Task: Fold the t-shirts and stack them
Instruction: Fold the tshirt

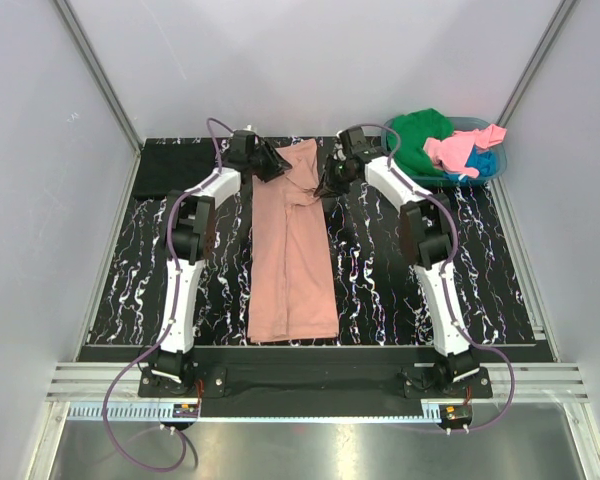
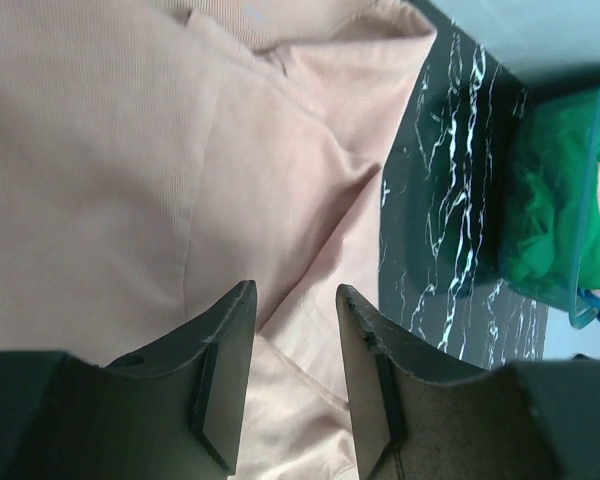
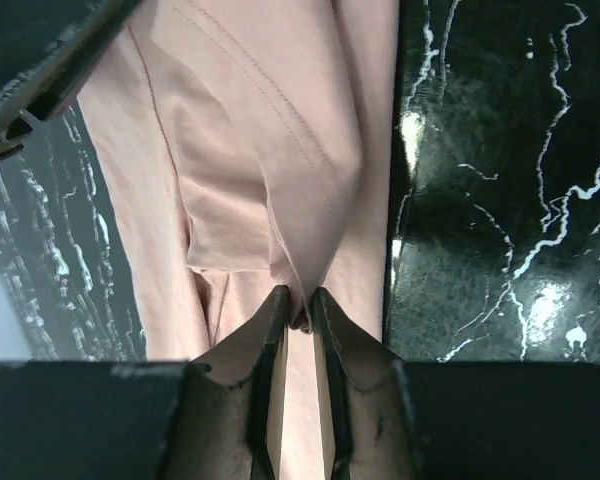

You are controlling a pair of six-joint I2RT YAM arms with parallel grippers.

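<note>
— Overhead?
— Salmon t-shirt [image 1: 292, 250] lies lengthwise mid-frame on the surface [image 1: 380, 290]; left claw [image 1: 276, 167] and right claw [image 1: 329, 185] flank its upper end.
— Left wrist?
— Released, hovering above cloth.
— Right wrist?
— Pinching a raised ridge, likely to fold it over.

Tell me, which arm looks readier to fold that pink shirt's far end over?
Probably right: the right gripper pinches a fold of the shirt; the left gripper hangs open above it, gripping nothing.

text: none legible | labels, brands — none | numbers, signs — none
</note>
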